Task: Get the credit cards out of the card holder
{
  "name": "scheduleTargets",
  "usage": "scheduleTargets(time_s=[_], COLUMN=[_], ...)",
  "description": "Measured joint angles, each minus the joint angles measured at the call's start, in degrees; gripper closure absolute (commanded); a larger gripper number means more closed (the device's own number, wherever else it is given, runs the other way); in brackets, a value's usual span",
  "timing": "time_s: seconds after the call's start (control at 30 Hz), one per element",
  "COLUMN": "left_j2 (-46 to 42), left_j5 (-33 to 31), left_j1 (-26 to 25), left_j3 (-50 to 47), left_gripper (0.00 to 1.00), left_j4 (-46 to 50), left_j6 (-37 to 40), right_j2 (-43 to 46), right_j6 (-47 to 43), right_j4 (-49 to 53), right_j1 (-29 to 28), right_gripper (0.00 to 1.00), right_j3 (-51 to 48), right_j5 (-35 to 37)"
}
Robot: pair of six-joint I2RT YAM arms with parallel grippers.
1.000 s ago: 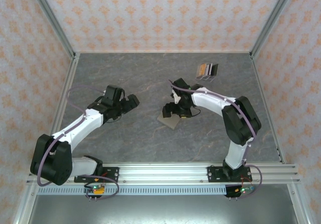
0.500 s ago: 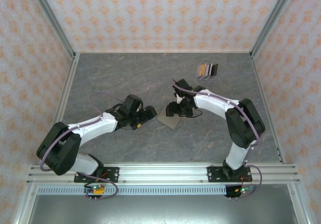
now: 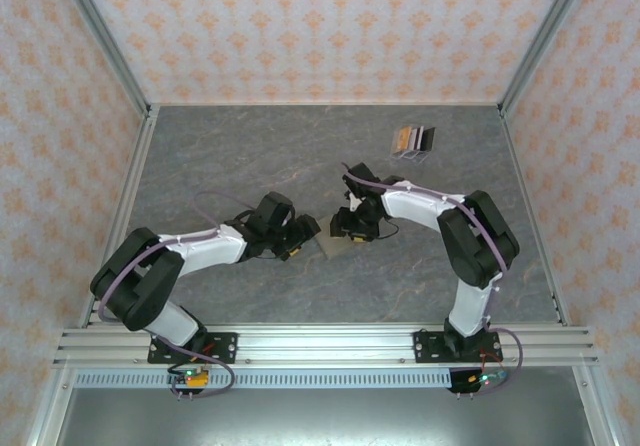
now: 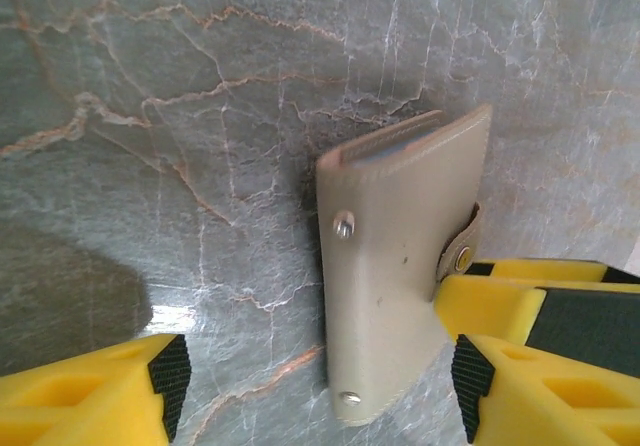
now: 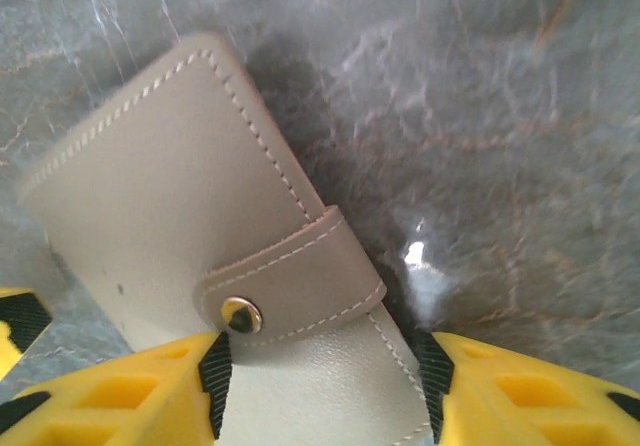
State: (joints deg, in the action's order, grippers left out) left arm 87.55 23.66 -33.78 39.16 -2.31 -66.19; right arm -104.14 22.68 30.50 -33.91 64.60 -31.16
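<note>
Left arm has swung in; left gripper (image 3: 298, 234) straddles the flat tan leather card holder (image 3: 328, 241) on the grey marbled tabletop (image 3: 240, 146), jaws wide. The right gripper (image 5: 320, 376) hugs its edges, grip unclear. Snap tab (image 5: 290, 276) fastened, apparently no cards out.

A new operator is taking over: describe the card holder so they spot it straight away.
On the grey marbled table, look near the middle, where the left gripper and right gripper face each other. The card holder lies between them: a tan stitched wallet closed by a snap tab. The small striped object toward the back, right of centre, is darker and stands alone.
</note>
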Motion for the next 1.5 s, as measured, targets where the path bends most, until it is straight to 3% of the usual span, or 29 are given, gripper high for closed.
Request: scheduleTargets(time_s=[0.37, 0.5, 0.7, 1.13, 1.5], left_j2=[4.1, 4.5, 4.7, 8.4, 10.1], left_j5=[1.9, 1.9, 1.9, 5.1, 7.5], left_j1=[0.0, 0.0, 0.0, 0.1, 0.2], left_j3=[0.3, 0.3, 0.3, 0.7, 0.7], left_gripper=[0.47, 0.49, 0.50, 0.52, 0.68], left_j4=[-2.6, -3.1, -4.1, -10.9, -17.3], left_j6=[0.3, 0.7, 1.4, 1.1, 0.0], right_j2=[1.2, 4.2, 4.9, -0.4, -0.5], right_j6=[1.6, 1.2, 0.1, -0.2, -0.4], right_j4=[-0.4, 0.9, 2.7, 4.2, 4.2], right_j1=[0.0, 0.0, 0.0, 0.1, 0.1], right_gripper=[0.43, 0.48, 0.66, 0.69, 0.69], right_j3=[-1.3, -1.3, -0.5, 1.0, 1.0], right_j5=[-1.0, 1.0, 4.4, 5.9, 5.9])
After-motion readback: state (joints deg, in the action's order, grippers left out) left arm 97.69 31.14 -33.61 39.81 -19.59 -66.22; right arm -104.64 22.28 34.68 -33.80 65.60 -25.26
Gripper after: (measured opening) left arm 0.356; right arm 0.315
